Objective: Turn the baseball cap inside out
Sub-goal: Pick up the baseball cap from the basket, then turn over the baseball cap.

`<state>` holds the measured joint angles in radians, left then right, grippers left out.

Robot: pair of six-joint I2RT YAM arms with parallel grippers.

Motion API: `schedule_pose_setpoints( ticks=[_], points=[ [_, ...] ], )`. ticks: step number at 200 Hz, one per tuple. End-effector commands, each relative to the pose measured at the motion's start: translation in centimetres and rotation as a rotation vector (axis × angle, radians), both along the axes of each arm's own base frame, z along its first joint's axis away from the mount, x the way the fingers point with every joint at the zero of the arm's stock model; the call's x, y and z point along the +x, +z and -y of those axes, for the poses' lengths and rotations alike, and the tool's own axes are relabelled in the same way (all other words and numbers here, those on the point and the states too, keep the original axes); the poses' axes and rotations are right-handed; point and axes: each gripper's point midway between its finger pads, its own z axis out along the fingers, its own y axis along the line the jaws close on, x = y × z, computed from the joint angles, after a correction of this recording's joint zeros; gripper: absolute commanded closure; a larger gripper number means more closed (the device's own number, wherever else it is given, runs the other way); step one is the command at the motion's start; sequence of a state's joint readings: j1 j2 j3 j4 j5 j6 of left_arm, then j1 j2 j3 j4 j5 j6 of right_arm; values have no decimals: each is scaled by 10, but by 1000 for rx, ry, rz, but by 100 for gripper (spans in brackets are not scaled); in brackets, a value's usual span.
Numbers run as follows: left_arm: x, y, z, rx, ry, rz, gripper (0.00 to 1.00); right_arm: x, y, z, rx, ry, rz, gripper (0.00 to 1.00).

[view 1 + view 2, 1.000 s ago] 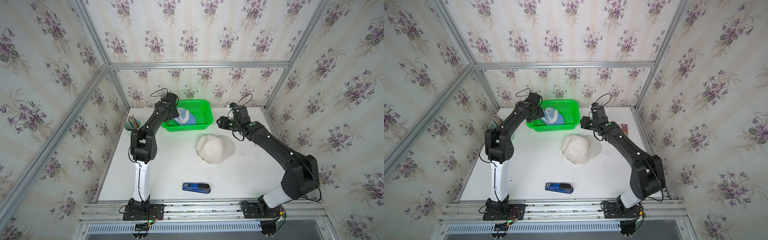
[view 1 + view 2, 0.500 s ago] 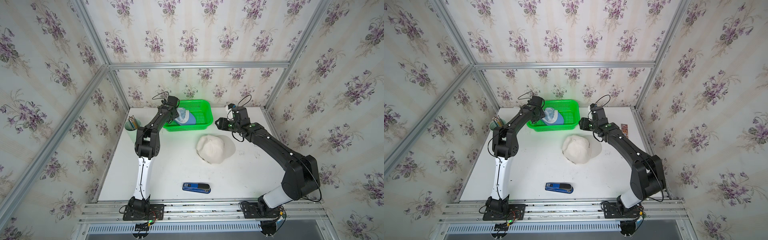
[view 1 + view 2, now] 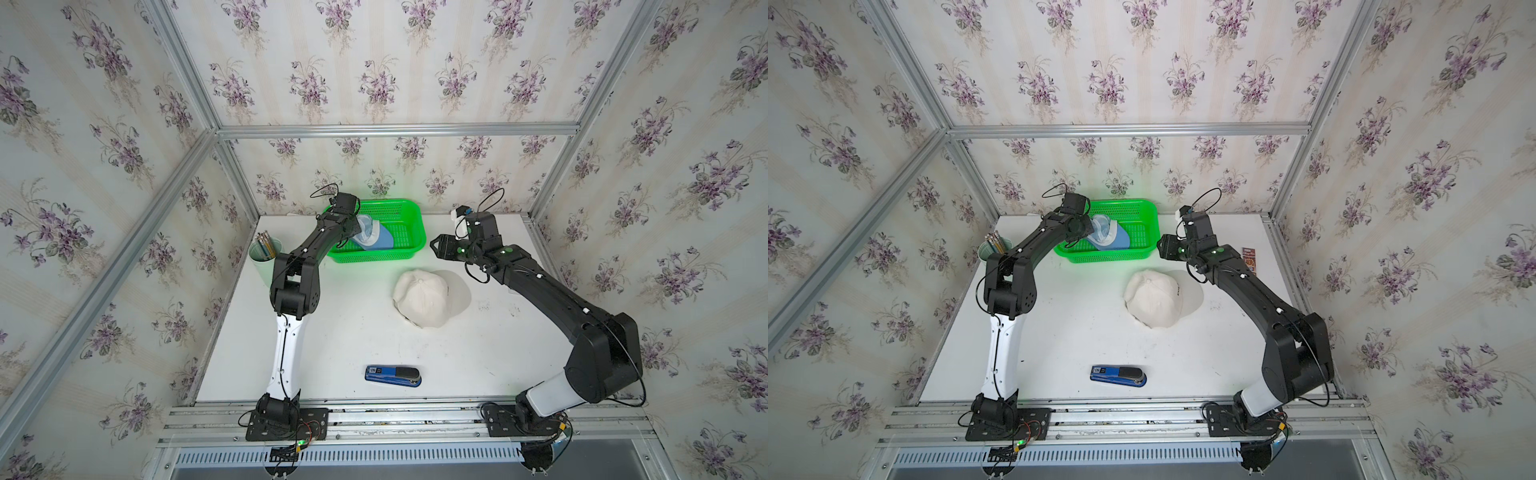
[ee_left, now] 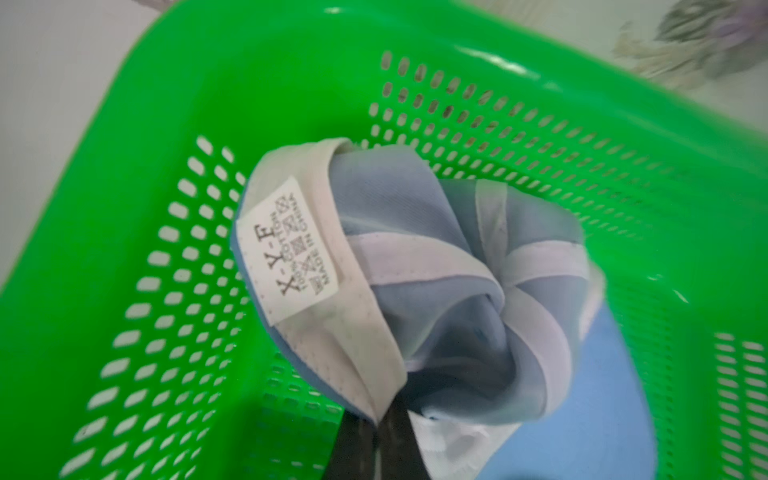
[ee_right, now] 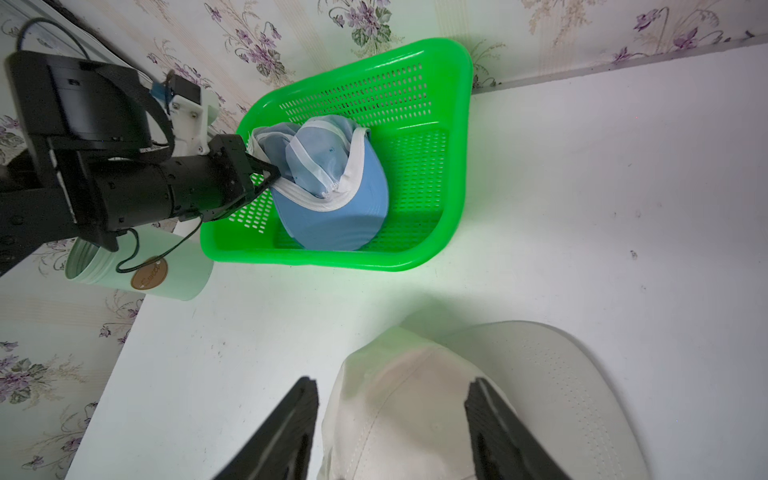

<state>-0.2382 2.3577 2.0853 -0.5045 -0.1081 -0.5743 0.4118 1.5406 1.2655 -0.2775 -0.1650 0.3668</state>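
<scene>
Our left claw has just pinched shut on the blue cap inside the basket, so we reckon lifting comes next; our right claw hangs half-open and empty beside the basket.

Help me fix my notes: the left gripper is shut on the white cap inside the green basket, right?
Wrong colour: the left gripper is shut on the blue cap inside the green basket, as the right wrist view shows.
</scene>
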Motion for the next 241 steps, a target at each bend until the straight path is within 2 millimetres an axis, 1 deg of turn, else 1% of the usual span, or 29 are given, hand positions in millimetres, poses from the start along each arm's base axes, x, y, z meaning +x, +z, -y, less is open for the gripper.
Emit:
schedule_pose_setpoints(
  ticks=[1, 33, 58, 70, 84, 96, 111, 121, 128, 133, 139, 154, 160, 162, 165, 178, 189, 202, 213, 225, 241],
  points=[
    [7, 56, 24, 36, -118, 156, 100, -1, 5, 1, -4, -1, 15, 38],
    [-10, 115, 42, 64, -181, 275, 100, -3, 8, -1, 7, 8, 22, 38],
    [-32, 169, 61, 56, -268, 385, 100, -2, 15, 6, -22, -16, 45, 38],
    [-49, 200, 70, 44, -326, 434, 100, -1, 23, 5, -8, -9, 63, 37],
    [-74, 235, 79, 40, -396, 476, 100, -1, 31, 0, 32, 5, 79, 33],
    [-98, 253, 81, 20, -432, 483, 100, -3, 36, -7, 92, 38, 88, 31],
    [-125, 265, 73, -19, -417, 504, 100, -7, 42, -17, 223, 102, 108, 26],
    [-140, 263, 67, -47, -394, 507, 100, -9, 41, -21, 289, 122, 101, 24],
    [-151, 264, 64, -77, -384, 517, 100, -10, 41, -24, 324, 138, 97, 24],
    [-157, 261, 62, -95, -381, 513, 100, -12, 41, -27, 350, 149, 99, 24],
    [-165, 258, 61, -118, -377, 512, 100, -16, 42, -31, 391, 168, 95, 24],
    [-181, 253, 59, -160, -375, 512, 100, -29, 51, -38, 484, 216, 111, 24],
    [-182, 245, 59, -159, -372, 497, 100, -36, 54, -41, 516, 235, 116, 23],
    [-188, 253, 57, -165, -371, 517, 100, -38, 55, -42, 524, 241, 117, 23],
    [-192, 255, 56, -170, -371, 521, 100, -41, 56, -44, 537, 250, 118, 23],
    [-198, 251, 55, -179, -371, 514, 100, -54, 58, -53, 567, 287, 120, 22],
    [-202, 249, 55, -193, -371, 506, 100, -60, 55, -63, 559, 300, 107, 22],
    [-206, 247, 57, -220, -376, 500, 100, -60, 45, -69, 529, 298, 100, 22],
    [-208, 245, 60, -242, -379, 495, 100, -59, 39, -73, 546, 303, 87, 22],
    [-210, 241, 63, -260, -379, 484, 100, -58, 36, -78, 567, 313, 87, 20],
    [-212, 237, 67, -295, -385, 473, 100, -53, 32, -83, 553, 305, 95, 19]
  ],
)
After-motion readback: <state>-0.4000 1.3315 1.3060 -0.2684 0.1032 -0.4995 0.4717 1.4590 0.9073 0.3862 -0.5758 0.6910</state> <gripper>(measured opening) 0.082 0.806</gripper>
